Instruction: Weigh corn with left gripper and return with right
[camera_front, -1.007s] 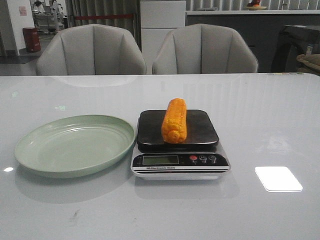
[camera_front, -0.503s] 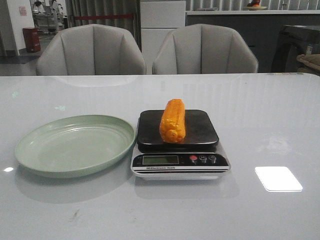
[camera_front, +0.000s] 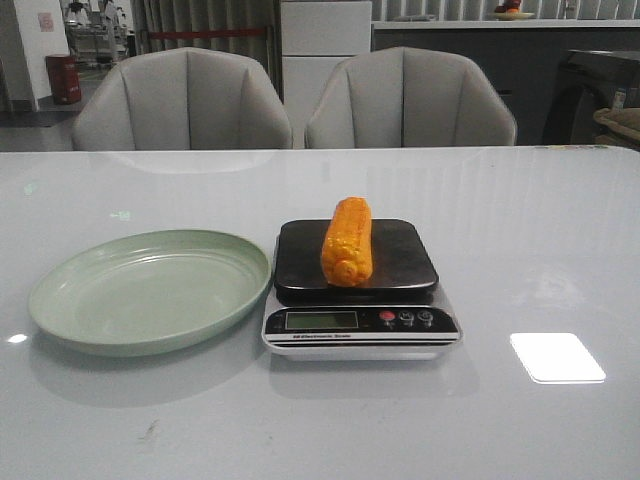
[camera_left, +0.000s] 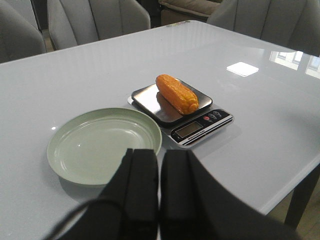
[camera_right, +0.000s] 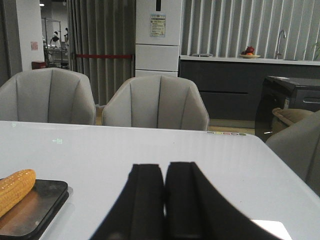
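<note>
Lying lengthwise on the black platform of a kitchen scale (camera_front: 360, 295), the corn (camera_front: 348, 241) points one blunt end toward the front camera and sits free of either arm. Neither arm enters the front view at all. Just left of the scale rests a pale green plate (camera_front: 70, 300), its rim near the scale's edge — whether the two touch cannot be told. The scale's display reads as a dim greenish panel; no digits can be made out, and the lettering beneath it is too small to read.

From the left wrist, the left gripper (camera_left: 159, 200) shows its two dark fingers pressed together with nothing between them, hanging back from the plate and well apart from the corn. From the right wrist, the right gripper (camera_right: 165, 205) is likewise pressed together and empty — only part of the cob and a corner of the platform appear there, cut off at the frame's edge. Two grey chairs (camera_front: 410, 100) stand behind the white table (camera_front: 550, 230), partly hidden by its far edge.
</note>
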